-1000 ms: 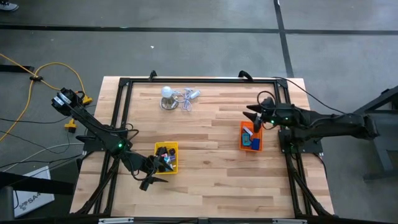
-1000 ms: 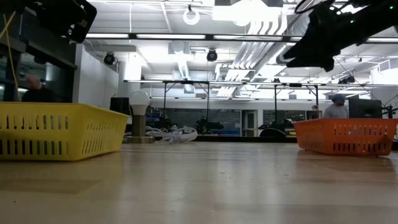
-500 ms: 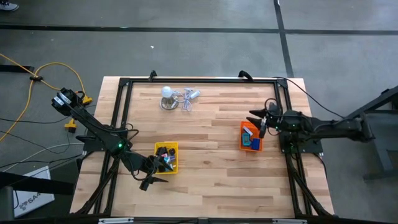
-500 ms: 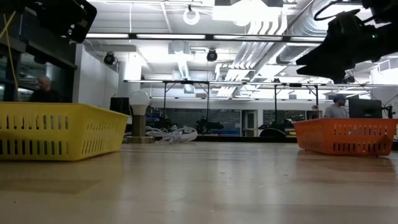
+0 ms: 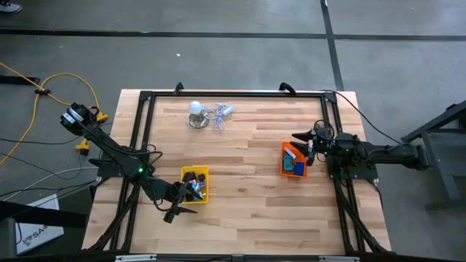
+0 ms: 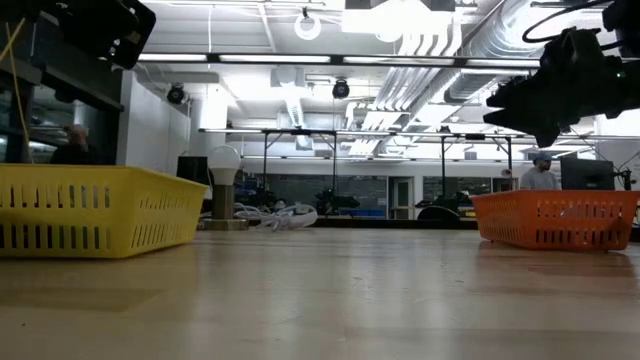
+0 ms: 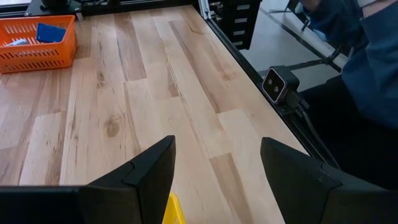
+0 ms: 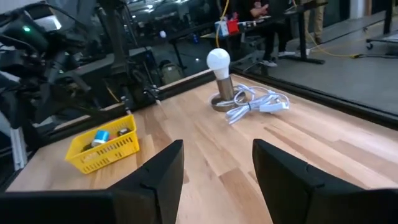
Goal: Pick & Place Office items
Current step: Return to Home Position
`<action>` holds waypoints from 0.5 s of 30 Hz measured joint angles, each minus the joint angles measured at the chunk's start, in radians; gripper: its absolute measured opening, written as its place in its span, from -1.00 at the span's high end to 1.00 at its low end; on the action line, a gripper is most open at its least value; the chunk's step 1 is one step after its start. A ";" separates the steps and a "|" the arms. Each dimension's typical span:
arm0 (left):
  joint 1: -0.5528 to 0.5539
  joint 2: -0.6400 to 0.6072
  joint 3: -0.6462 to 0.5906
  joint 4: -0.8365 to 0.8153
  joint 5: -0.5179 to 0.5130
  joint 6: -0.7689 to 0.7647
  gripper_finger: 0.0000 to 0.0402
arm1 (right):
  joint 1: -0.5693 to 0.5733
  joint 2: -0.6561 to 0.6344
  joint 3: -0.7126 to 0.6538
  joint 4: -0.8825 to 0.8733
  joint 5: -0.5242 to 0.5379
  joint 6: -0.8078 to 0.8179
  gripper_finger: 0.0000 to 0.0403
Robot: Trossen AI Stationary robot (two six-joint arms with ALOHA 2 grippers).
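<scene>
1. Since a second ago the right arm has folded back toward its own side of the table. The right gripper now hangs above the outer rim of the orange slotted plastic tray.
2. In the low view that gripper sits farther over to the side than before, high above the orange tray.
3. Its two dark fingers are spread apart, with nothing between them.
4. Small blue blocks lie inside the orange tray, just under and inward of the right gripper.
5. The left gripper has not moved and rests at the near corner of the yellow slotted plastic tray.
6. The left fingers are spread wide and hold nothing. A yellow tray corner shows between them.
7. Tiny black and blue pieces lie in the yellow tray, right beside the left gripper.
8. A white bulb-shaped lamp with a pale grey cord stands well ahead of the right gripper, on the light wooden table.
9. A person's dark blue sleeve shows beyond the table edge, off to one side of the left gripper.
</scene>
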 joint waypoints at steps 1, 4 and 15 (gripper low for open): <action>0.000 0.000 0.000 0.000 0.000 0.000 -0.14 | 0.000 -0.010 -0.008 0.007 -0.008 0.000 0.12; 0.000 0.000 0.000 0.000 0.000 0.000 -0.14 | 0.000 -0.040 -0.038 0.021 -0.038 0.016 0.12; 0.000 0.000 0.000 0.003 0.000 0.000 -0.14 | -0.001 -0.057 -0.042 0.016 -0.077 -0.017 0.12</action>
